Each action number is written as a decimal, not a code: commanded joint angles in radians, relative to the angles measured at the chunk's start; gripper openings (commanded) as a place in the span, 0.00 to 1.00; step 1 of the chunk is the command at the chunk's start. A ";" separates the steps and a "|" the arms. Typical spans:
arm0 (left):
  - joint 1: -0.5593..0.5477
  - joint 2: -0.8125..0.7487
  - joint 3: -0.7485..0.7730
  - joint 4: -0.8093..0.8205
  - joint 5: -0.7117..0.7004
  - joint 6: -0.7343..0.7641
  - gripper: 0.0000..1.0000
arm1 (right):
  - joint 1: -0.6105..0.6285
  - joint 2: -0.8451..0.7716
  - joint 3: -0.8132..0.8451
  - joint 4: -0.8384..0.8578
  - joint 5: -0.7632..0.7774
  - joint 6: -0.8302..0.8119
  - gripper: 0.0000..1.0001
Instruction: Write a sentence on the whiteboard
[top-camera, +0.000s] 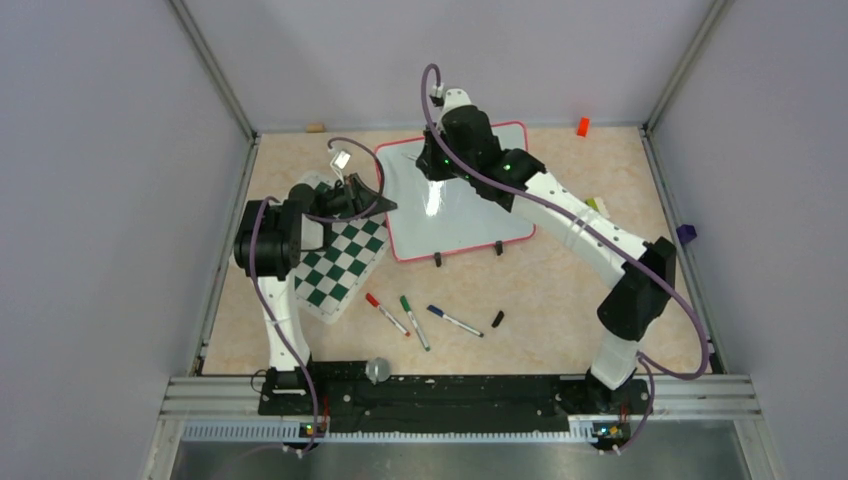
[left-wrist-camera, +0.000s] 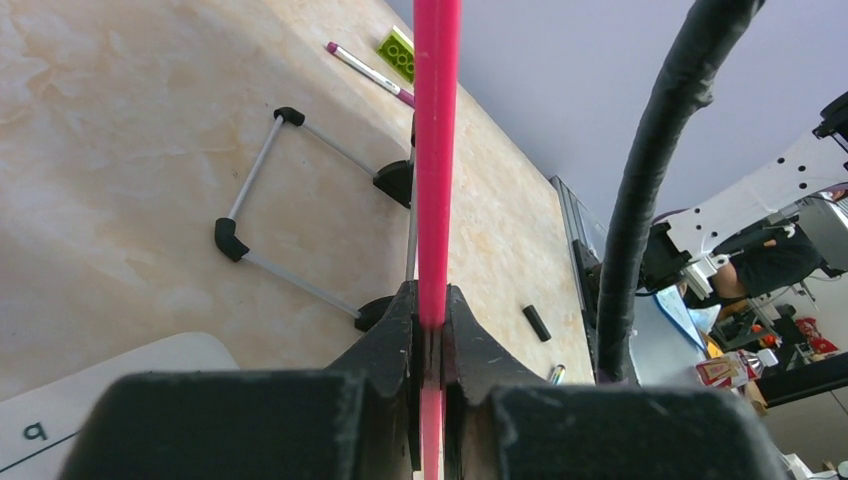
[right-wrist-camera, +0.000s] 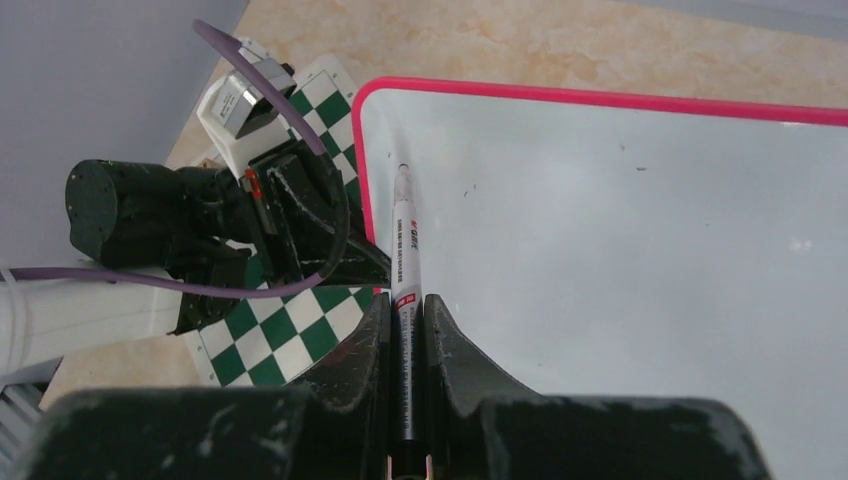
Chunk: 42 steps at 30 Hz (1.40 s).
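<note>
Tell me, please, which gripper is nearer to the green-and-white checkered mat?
Left. The left gripper sits above the far corner of the checkered mat, shut on the red frame of the whiteboard. The right gripper is farther away, over the whiteboard, shut on a marker.

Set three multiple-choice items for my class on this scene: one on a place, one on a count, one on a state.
1. The left gripper clamps: A the whiteboard by its red frame; B the checkered mat; C a cap.
2. Count the loose markers between whiteboard and arm bases: A one; B three; C five.
3. The right gripper is: A open; B shut on a marker; C out of view.
1A: the frame sits in its grip. 2B: red-, green- and blue-capped ones lie there. 3B: it pinches the marker.
</note>
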<state>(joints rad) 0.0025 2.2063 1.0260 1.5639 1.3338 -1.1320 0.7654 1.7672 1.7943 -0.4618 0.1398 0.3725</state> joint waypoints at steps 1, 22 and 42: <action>-0.042 -0.046 -0.042 0.054 0.047 0.010 0.00 | 0.028 0.030 0.075 0.039 0.051 -0.032 0.00; -0.043 -0.033 -0.053 0.053 0.013 -0.040 0.00 | 0.044 0.163 0.226 0.045 0.039 -0.051 0.00; -0.042 -0.042 -0.058 0.054 0.022 -0.035 0.00 | 0.045 0.226 0.250 0.038 0.009 -0.037 0.00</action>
<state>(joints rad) -0.0151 2.1899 0.9852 1.5703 1.2984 -1.1328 0.7979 1.9900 1.9850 -0.4480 0.1513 0.3340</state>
